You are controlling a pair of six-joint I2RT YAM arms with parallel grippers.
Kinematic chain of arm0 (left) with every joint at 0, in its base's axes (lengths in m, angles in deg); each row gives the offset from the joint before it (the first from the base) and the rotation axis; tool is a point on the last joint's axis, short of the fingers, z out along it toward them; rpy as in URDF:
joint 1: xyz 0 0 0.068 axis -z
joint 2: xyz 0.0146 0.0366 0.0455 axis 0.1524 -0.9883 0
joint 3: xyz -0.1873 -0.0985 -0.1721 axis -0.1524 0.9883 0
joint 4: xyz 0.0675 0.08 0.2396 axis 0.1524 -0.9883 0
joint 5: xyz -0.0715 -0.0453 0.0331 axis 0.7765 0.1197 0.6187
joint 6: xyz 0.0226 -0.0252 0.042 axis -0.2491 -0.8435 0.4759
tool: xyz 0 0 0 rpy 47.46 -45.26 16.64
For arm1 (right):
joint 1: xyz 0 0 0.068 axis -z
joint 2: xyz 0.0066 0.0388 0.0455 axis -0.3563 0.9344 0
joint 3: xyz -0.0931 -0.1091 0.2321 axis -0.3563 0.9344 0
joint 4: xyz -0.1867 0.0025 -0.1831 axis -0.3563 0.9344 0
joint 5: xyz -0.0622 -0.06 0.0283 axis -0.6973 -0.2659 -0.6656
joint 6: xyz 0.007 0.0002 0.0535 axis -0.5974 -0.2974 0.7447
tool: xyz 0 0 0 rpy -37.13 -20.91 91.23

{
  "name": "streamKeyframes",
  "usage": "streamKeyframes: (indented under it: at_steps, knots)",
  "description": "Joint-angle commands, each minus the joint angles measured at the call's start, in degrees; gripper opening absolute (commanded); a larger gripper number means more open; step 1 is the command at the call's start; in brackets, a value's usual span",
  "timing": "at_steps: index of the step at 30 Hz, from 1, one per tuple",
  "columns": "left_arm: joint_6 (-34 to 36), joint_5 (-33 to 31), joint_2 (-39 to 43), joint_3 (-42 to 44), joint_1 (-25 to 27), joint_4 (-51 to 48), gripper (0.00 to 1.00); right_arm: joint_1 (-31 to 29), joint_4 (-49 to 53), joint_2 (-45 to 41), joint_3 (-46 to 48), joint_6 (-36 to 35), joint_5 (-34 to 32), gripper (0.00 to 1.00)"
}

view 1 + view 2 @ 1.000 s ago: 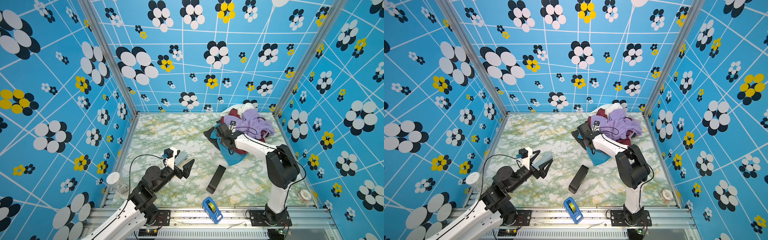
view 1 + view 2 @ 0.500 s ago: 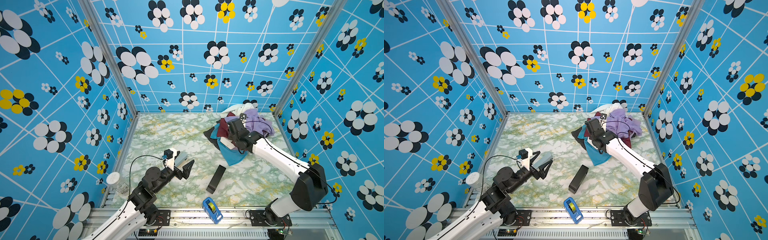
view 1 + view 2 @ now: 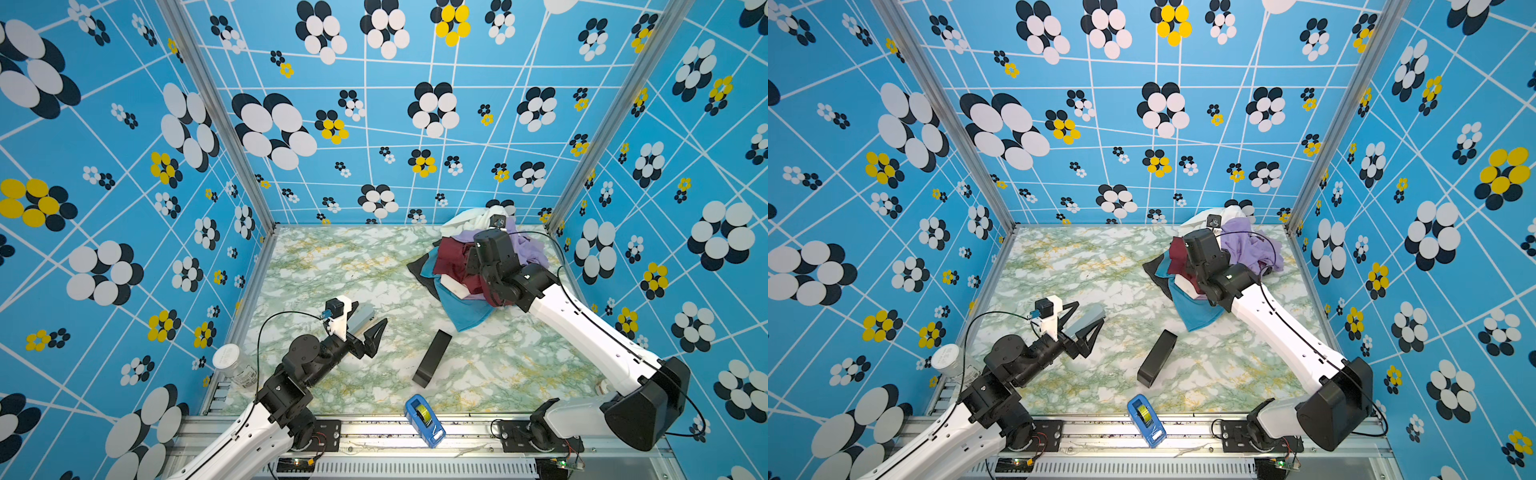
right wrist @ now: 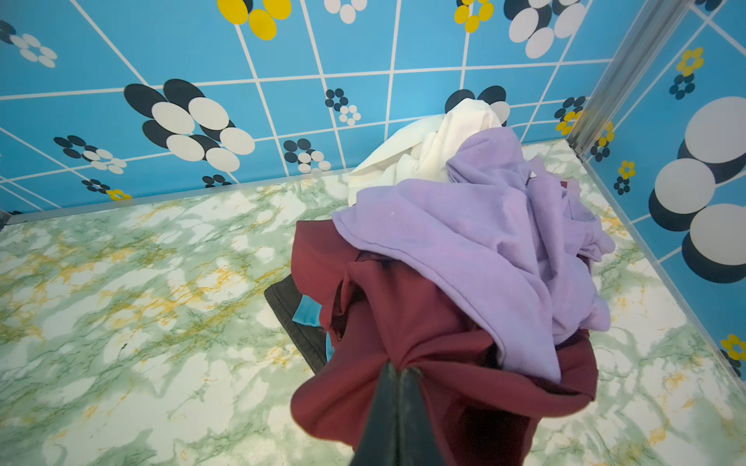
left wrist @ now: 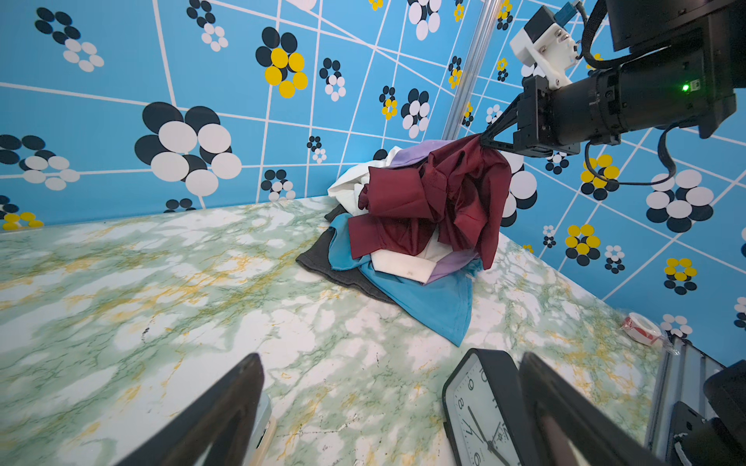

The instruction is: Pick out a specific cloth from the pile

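- Light is bright, even and diffuse in every view.
- Shadows on the surface [image 3: 332, 270] are soft and faint.
- Both top views keep straight wall lines straight, even toward the edges.
- Each wrist view shows its own gripper dark and out of focus: left gripper [image 5: 389, 359], right gripper [image 4: 397, 373].
- The cloth [image 5: 424, 193] at the right gripper's tip is sharp, with mild sheen.
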Motion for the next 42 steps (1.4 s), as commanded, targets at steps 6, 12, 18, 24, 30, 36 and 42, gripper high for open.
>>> streamKeyframes:
  at_steps: [6, 12, 18, 24, 30, 36, 42]
  knots:
    - [-0.5, -0.8, 0.9, 0.7, -0.6, 1.2, 0.99, -0.4, 0.7, -1.4, -10.1, -4.9, 5.0, 0.00]
    - [-0.3, -0.9, 0.8, 0.8, -0.6, 1.5, 0.99, -0.4, 0.9, -2.3, -13.4, -5.3, 7.2, 0.00]
    - [-0.3, -1.2, 0.9, 0.9, -0.6, 1.5, 0.99, -0.4, -1.2, -3.7, -13.9, -4.5, 10.5, 0.00]
    - [-0.4, -1.4, 0.9, 1.1, -0.6, 1.5, 0.99, -0.4, -3.3, -4.9, -17.0, -4.9, 13.1, 0.00]
    - [-0.4, -1.5, 1.0, 1.2, -0.6, 1.6, 0.99, -0.4, -4.5, -5.7, -19.7, -6.2, 14.1, 0.00]
    - [-0.3, -1.4, 1.3, 1.3, -0.6, 1.3, 0.99, -0.4, -6.7, -6.3, -21.1, -5.7, 18.3, 0.00]
    - [-0.2, -1.7, 1.8, 1.6, -0.6, 1.0, 0.99, -0.4, -7.7, -6.4, -22.7, -5.8, 19.2, 0.00]
